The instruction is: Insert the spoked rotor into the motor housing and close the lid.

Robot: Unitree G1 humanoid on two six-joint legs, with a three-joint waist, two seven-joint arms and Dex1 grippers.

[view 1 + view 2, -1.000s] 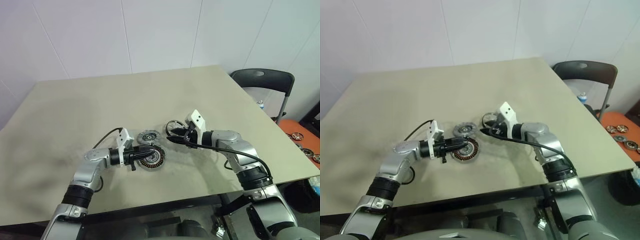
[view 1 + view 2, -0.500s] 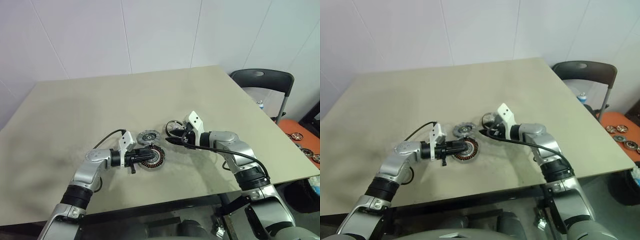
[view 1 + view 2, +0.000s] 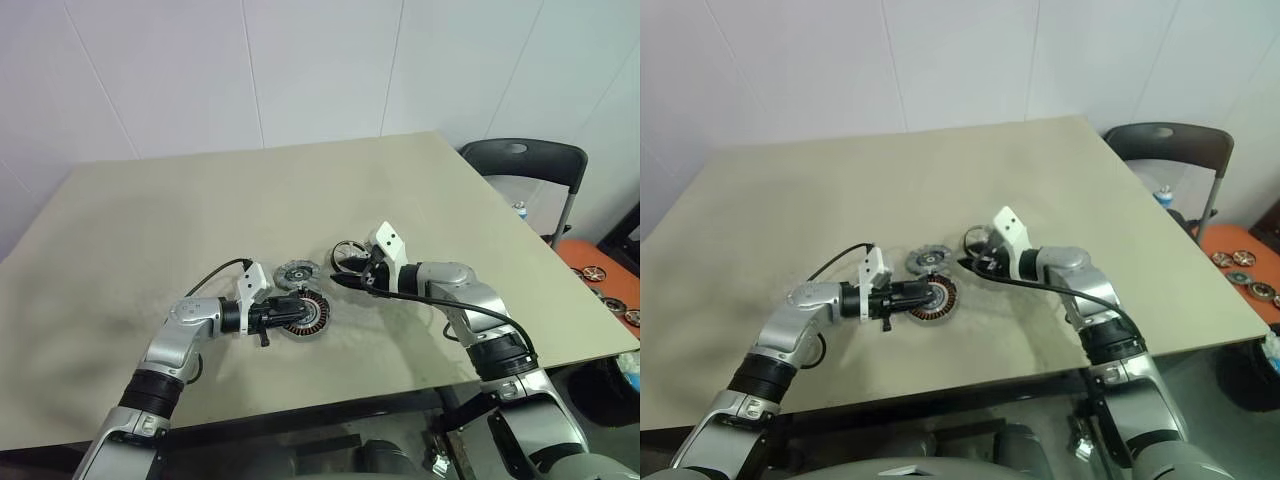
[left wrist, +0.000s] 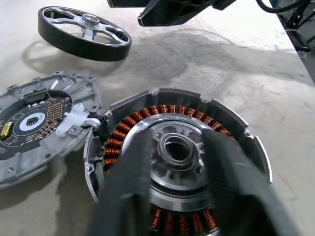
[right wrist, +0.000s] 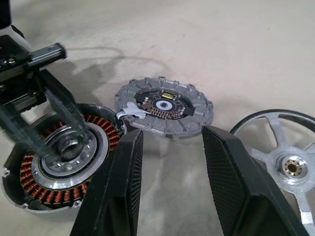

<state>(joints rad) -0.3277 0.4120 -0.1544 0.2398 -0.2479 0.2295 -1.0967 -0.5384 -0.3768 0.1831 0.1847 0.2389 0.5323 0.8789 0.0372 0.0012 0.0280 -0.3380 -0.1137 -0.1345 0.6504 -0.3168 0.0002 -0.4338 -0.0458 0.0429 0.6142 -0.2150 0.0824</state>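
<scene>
In the left eye view, the motor housing is lying flat on the beige table, copper windings facing up. The left gripper is reaching in over the housing from the robot's left. The lid is lying just behind the housing, and the spoked rotor is sitting further to the right, near the right gripper, which is hovering above the table between rotor and housing. A black chair is standing beyond the table's far right corner.

In the left wrist view, the left gripper's two fingers are standing spread apart over the housing, one on each side of its silvery hub, gripping nothing. The lid is touching the housing's rim, and the rotor is lying apart.

In the right wrist view, the right gripper's fingers are spread with bare table between them, holding nothing. The lid is lying ahead, the housing to one side and the rotor to the other.
</scene>
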